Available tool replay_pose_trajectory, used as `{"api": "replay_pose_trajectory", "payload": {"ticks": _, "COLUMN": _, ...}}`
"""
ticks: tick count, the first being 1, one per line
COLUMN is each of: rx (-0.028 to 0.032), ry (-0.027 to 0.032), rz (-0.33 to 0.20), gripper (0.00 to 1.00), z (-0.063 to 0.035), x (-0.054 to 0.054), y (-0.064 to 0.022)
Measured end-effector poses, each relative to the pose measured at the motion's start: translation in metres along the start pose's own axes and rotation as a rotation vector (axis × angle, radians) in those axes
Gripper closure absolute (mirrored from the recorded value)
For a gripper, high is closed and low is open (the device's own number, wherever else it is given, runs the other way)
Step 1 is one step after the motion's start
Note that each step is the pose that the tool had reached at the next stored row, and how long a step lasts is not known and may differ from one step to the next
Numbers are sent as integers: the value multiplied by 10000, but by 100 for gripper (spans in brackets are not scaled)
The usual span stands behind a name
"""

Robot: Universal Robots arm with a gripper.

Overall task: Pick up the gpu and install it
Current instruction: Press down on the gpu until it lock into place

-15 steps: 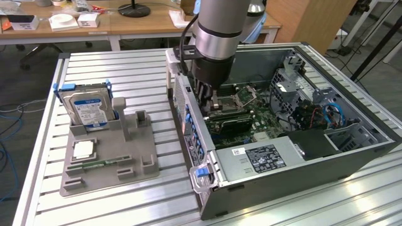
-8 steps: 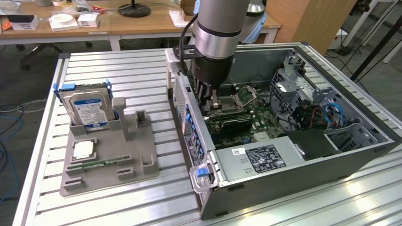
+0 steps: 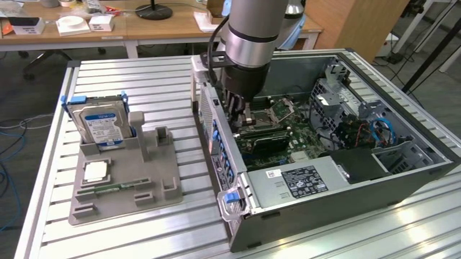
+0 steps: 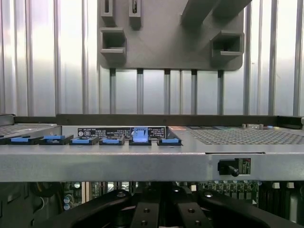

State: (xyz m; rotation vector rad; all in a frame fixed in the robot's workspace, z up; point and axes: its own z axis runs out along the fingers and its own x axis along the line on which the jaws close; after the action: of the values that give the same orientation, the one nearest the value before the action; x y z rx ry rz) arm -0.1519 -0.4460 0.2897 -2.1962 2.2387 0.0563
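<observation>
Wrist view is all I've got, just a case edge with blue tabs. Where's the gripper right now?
Observer: The gripper is down inside the open case, just above the motherboard.
Operator: And where's the hard drive?
Observer: The hard drive stands upright in the gray holder on the table, to the exterior view's left of the case.

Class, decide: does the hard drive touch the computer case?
Apart. The exterior view shows the hard drive upright in the gray holder, with bare table slats separating it from the case.
</observation>
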Motion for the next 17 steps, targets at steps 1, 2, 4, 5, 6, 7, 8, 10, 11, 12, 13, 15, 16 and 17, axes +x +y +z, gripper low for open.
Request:
{"api": "replay_pose_trajectory", "payload": {"ticks": 1, "rx": 0, "ry": 0, "rz": 1, "gripper": 89, "z": 1, "x": 0, "y": -8}}
{"api": "replay_pose_trajectory", "payload": {"ticks": 2, "rx": 0, "ry": 2, "rz": 1, "gripper": 89, "z": 1, "x": 1, "y": -16}}
{"api": "replay_pose_trajectory", "payload": {"ticks": 4, "rx": 1, "ry": 48, "rz": 2, "gripper": 89, "z": 4, "x": 9, "y": -19}}
{"api": "replay_pose_trajectory", "payload": {"ticks": 5, "rx": 1, "ry": 87, "rz": 3, "gripper": 89, "z": 7, "x": 12, "y": -19}}
{"api": "replay_pose_trajectory", "payload": {"ticks": 6, "rx": 3, "ry": 124, "rz": 3, "gripper": 89, "z": 11, "x": 16, "y": -20}}
{"api": "replay_pose_trajectory", "payload": {"ticks": 7, "rx": 4, "ry": 153, "rz": 4, "gripper": 89, "z": 16, "x": 20, "y": -20}}
{"api": "replay_pose_trajectory", "payload": {"ticks": 8, "rx": 4, "ry": 182, "rz": 4, "gripper": 89, "z": 21, "x": 23, "y": -20}}
{"api": "replay_pose_trajectory", "payload": {"ticks": 10, "rx": 4, "ry": 235, "rz": 4, "gripper": 89, "z": 29, "x": 29, "y": -19}}
{"api": "replay_pose_trajectory", "payload": {"ticks": 11, "rx": 5, "ry": 257, "rz": 5, "gripper": 89, "z": 35, "x": 29, "y": -12}}
{"api": "replay_pose_trajectory", "payload": {"ticks": 12, "rx": 4, "ry": 267, "rz": 6, "gripper": 89, "z": 40, "x": 30, "y": 6}}
{"api": "replay_pose_trajectory", "payload": {"ticks": 13, "rx": 9, "ry": 266, "rz": 8, "gripper": 89, "z": 47, "x": 30, "y": 23}}
{"api": "replay_pose_trajectory", "payload": {"ticks": 15, "rx": 11, "ry": 265, "rz": 14, "gripper": 89, "z": 54, "x": 31, "y": 51}}
{"api": "replay_pose_trajectory", "payload": {"ticks": 16, "rx": 13, "ry": 265, "rz": 20, "gripper": 89, "z": 57, "x": 31, "y": 64}}
{"api": "replay_pose_trajectory", "payload": {"ticks": 17, "rx": 12, "ry": 266, "rz": 27, "gripper": 89, "z": 58, "x": 30, "y": 72}}
